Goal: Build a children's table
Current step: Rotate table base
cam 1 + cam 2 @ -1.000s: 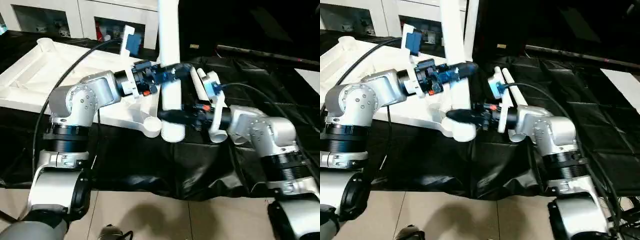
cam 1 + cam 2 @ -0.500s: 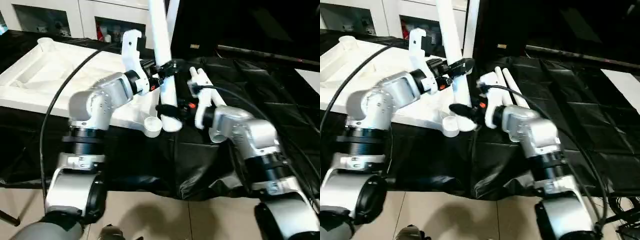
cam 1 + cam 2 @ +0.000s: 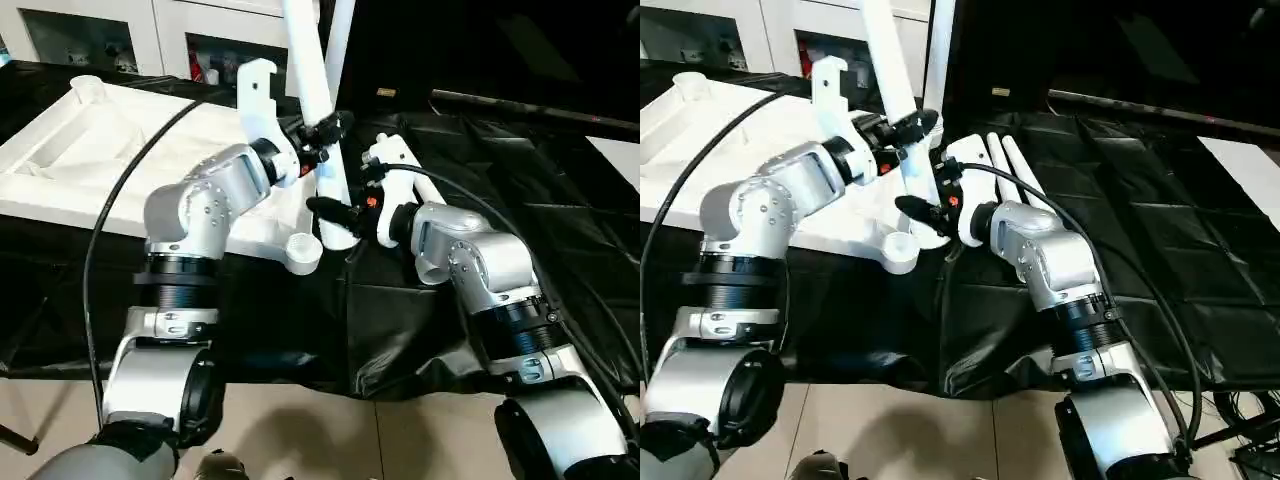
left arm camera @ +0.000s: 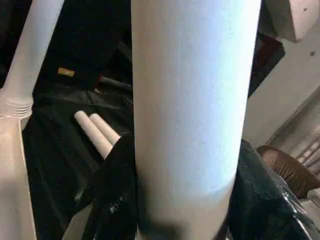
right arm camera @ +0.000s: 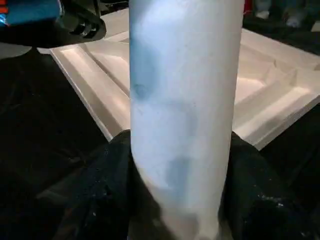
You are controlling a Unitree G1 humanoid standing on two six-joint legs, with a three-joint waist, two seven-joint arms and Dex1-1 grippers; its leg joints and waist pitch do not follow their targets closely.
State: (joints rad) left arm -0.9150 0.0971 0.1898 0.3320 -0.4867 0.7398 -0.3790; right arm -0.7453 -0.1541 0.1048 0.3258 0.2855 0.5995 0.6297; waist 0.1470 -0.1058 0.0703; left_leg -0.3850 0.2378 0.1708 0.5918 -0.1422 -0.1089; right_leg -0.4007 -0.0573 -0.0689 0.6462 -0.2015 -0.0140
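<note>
1. Our biggest risk, as we judge it: the tabletop [image 3: 120, 160] lies underside up on the black-draped surface [image 3: 520, 180], and its near corner socket [image 3: 303, 251] sits beside the leg's foot, not under it. If we press down misaligned, the leg [image 3: 318, 120] could skid off the rim or shove the tabletop.
2. The leg stands tilted, long above both grips; it could lever out if either grip slackens.
3. Our left pincer [image 3: 325, 130] is clamped on the leg's mid shaft.
4. Our right pincer [image 3: 328, 212] is closed on the leg lower down, near its foot.
5. Spare legs [image 3: 1015, 170] lie on the cloth to the right, partly under our right arm.
</note>
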